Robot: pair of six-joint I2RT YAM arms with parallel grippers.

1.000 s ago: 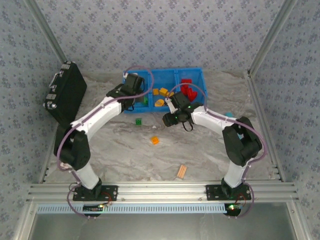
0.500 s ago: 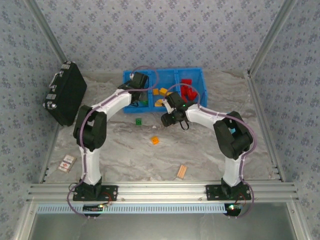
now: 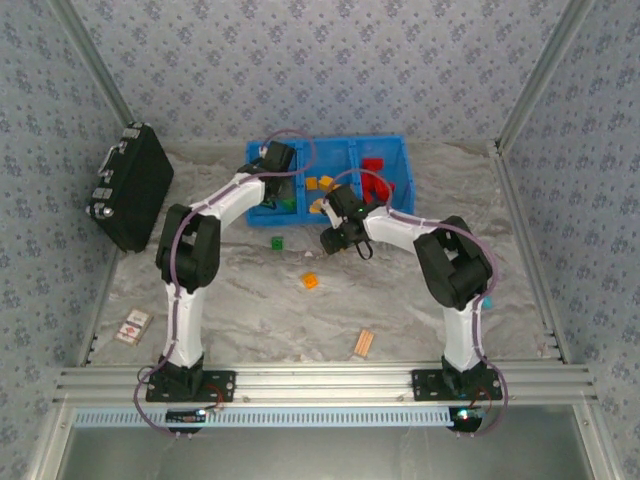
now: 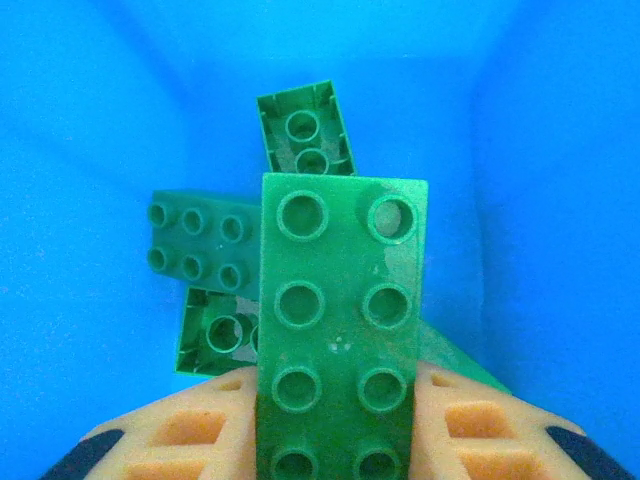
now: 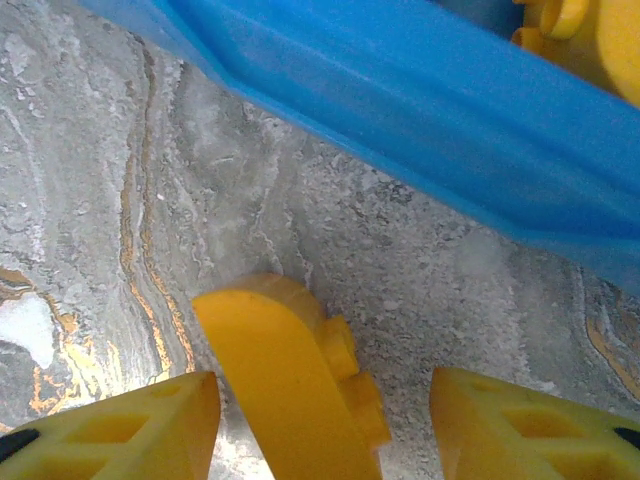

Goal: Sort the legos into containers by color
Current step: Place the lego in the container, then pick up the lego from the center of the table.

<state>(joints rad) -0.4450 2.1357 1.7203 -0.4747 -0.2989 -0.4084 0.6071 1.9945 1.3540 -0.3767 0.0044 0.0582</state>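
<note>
My left gripper (image 3: 278, 162) reaches into the left compartment of the blue bin (image 3: 330, 140). It is shut on a green eight-stud lego (image 4: 340, 320), held between both pads above several green legos (image 4: 195, 240) on the bin floor. My right gripper (image 3: 336, 238) hangs low over the table just in front of the bin's front wall (image 5: 420, 110). It stands open around a yellow curved lego (image 5: 285, 390), which lies close to the left finger (image 5: 120, 430) with a gap to the right one. Orange-yellow legos (image 3: 322, 184) fill the middle compartment and red ones (image 3: 375, 180) the right.
A green lego (image 3: 276, 242) and an orange lego (image 3: 310, 281) lie loose on the marble table. The pale striped flat piece (image 3: 363, 343) sits near the front rail. A black case (image 3: 132, 185) leans at the left wall, and a small card (image 3: 131, 325) lies at the left edge.
My left gripper has moved right and deeper over the bin's left compartment, its elbow swinging inward. The right gripper has edged slightly left along the bin's front.
</note>
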